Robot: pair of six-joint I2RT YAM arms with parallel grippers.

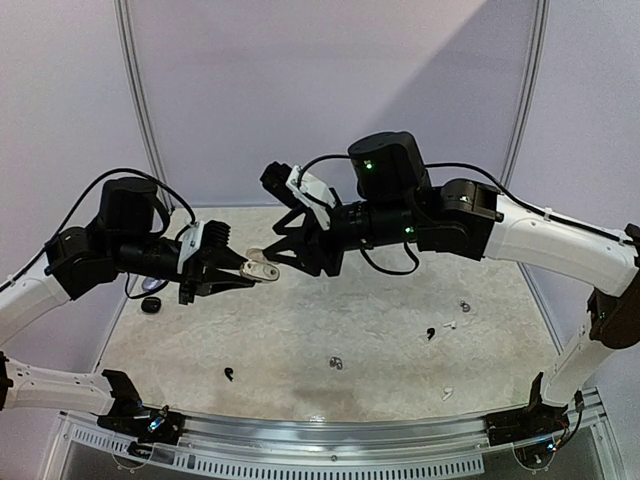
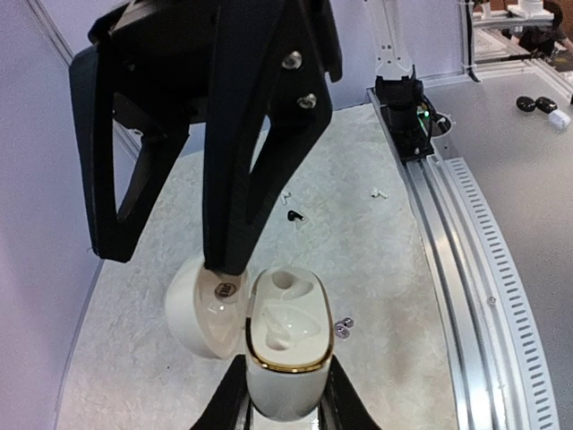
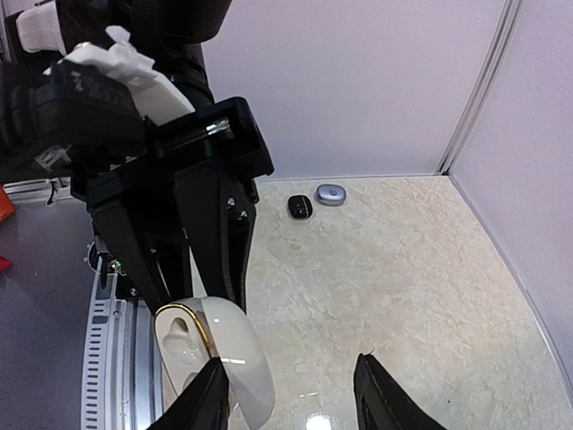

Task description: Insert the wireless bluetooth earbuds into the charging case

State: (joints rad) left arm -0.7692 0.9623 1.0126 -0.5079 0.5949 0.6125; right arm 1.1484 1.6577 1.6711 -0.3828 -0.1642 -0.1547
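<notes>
My left gripper point(image 1: 245, 272) is shut on the body of a white, gold-rimmed charging case point(image 2: 286, 345), held above the table with its lid point(image 2: 192, 309) swung open. My right gripper point(image 3: 291, 403) is open. One of its fingers point(image 2: 228, 224) rests on the inside of the lid, and nothing lies between its jaws. Whether an earbud sits in the case's white wells I cannot tell. Loose earbuds lie on the table: a silvery pair point(image 1: 336, 363), a black one point(image 1: 229, 374), another black one point(image 1: 430, 333) and white ones point(image 1: 448, 394).
A black case point(image 3: 300, 207) and a grey case point(image 3: 330, 193) lie near the middle of the left edge of the mat. White walls close the back and sides. A metal rail point(image 2: 448, 233) runs along the near edge.
</notes>
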